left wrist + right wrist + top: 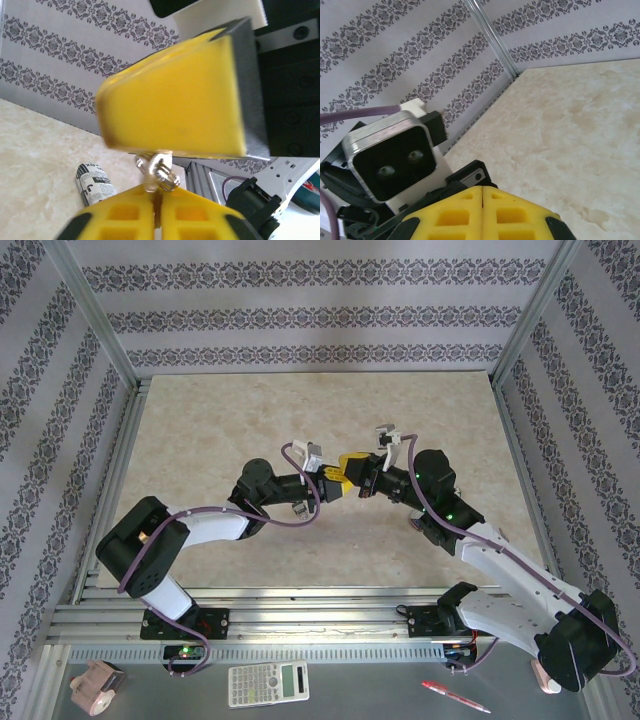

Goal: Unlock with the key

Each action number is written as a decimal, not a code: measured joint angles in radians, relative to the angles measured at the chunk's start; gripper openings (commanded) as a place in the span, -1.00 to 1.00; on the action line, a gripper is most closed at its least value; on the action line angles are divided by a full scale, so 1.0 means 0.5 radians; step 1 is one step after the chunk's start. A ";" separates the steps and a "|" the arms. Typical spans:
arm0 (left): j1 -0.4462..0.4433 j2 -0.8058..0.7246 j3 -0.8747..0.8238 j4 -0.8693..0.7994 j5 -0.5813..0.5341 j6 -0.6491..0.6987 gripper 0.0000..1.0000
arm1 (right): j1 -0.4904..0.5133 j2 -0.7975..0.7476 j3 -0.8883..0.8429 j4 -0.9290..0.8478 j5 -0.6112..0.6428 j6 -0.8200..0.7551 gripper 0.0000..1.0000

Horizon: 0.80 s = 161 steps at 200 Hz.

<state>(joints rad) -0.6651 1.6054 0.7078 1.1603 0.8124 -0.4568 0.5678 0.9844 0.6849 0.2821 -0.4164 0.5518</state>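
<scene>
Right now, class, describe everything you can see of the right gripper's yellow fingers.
The right gripper's fingers are a blocky yellow body, smooth and plastic-looking, with a dark grey side face, blurred by closeness in the left wrist view. They hang tilted above the table, close to the left gripper's tips. A silvery key meets their lower edge, and the left gripper is shut on that key. The right gripper is shut too; whether it grips a lock is hidden.

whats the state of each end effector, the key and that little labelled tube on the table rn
left end effector: shut on the key
right end effector: shut, nothing seen in it
key: gripped, held clear of the table
labelled tube: lying on the table, not held
</scene>
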 measured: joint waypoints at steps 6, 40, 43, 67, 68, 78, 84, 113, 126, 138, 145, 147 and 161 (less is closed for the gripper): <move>0.001 0.001 0.000 0.000 -0.002 0.001 -1.00 | -0.001 0.000 -0.002 -0.002 0.001 -0.001 -1.00; 0.019 -0.013 0.000 -0.052 0.011 0.024 -1.00 | -0.001 -0.005 -0.006 -0.021 0.001 -0.003 -1.00; 0.022 -0.021 0.000 -0.076 0.014 0.036 -1.00 | -0.001 -0.006 -0.010 -0.023 0.000 -0.003 -1.00; 0.027 -0.117 0.002 -0.315 0.033 0.131 -1.00 | -0.001 -0.010 -0.032 -0.039 0.000 -0.002 -0.95; 0.027 -0.117 0.002 -0.315 0.033 0.131 -1.00 | -0.001 -0.010 -0.033 -0.040 0.001 -0.002 -0.92; 0.030 -0.173 0.005 -0.441 0.048 0.183 -1.00 | -0.001 -0.012 -0.034 -0.058 0.002 -0.017 -0.64; 0.034 -0.210 0.011 -0.533 0.061 0.224 -1.00 | -0.001 -0.017 -0.034 -0.079 0.003 -0.018 -0.49; 0.053 -0.399 0.160 -1.230 0.137 0.522 -1.00 | -0.034 -0.105 -0.031 -0.278 -0.003 -0.168 -0.15; 0.056 -0.466 0.311 -1.672 0.144 0.716 -1.00 | -0.066 -0.148 -0.008 -0.398 -0.044 -0.282 -0.09; 0.061 -0.513 0.482 -2.106 0.116 0.916 -1.00 | -0.104 -0.175 0.002 -0.496 -0.108 -0.383 -0.05; 0.063 -0.534 0.578 -2.345 0.080 1.024 -1.00 | -0.121 -0.183 0.002 -0.539 -0.149 -0.433 -0.02; 0.065 -0.543 0.606 -2.416 0.069 1.063 -1.00 | -0.127 -0.183 0.001 -0.554 -0.164 -0.446 -0.02; 0.065 -0.578 0.774 -2.863 -0.042 1.268 -1.00 | -0.143 -0.179 -0.002 -0.600 -0.262 -0.537 0.02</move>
<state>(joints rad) -0.6327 1.3167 1.0946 -0.2710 0.7914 0.1772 0.4965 0.8951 0.6838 -0.0181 -0.5476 0.2832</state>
